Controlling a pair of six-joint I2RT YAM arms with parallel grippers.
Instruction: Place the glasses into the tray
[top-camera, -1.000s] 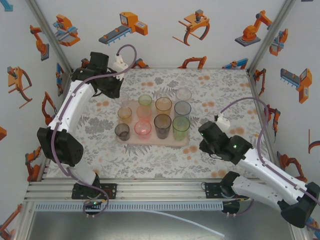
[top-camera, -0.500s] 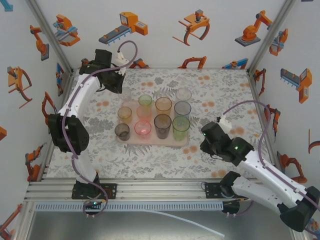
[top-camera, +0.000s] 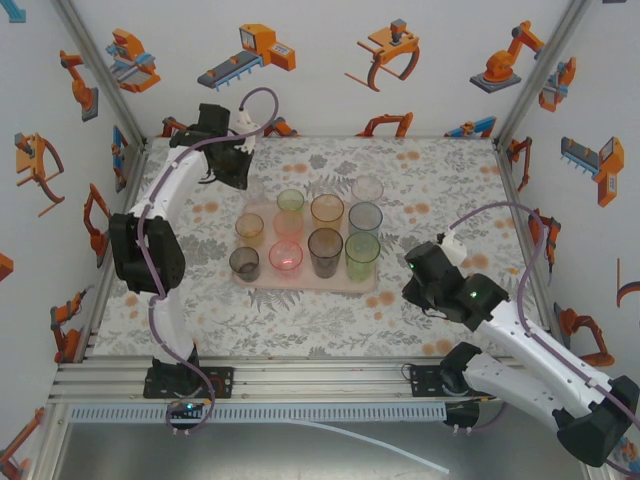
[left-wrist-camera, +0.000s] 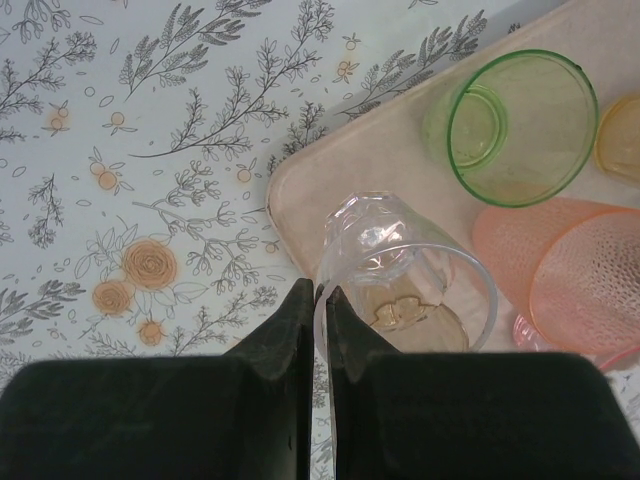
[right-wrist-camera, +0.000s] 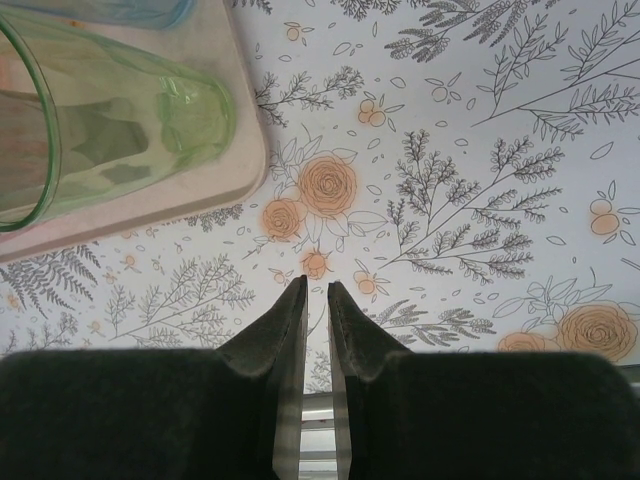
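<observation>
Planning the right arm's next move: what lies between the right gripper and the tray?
In the right wrist view, only bare floral tablecloth lies between the right gripper and the tray.
</observation>
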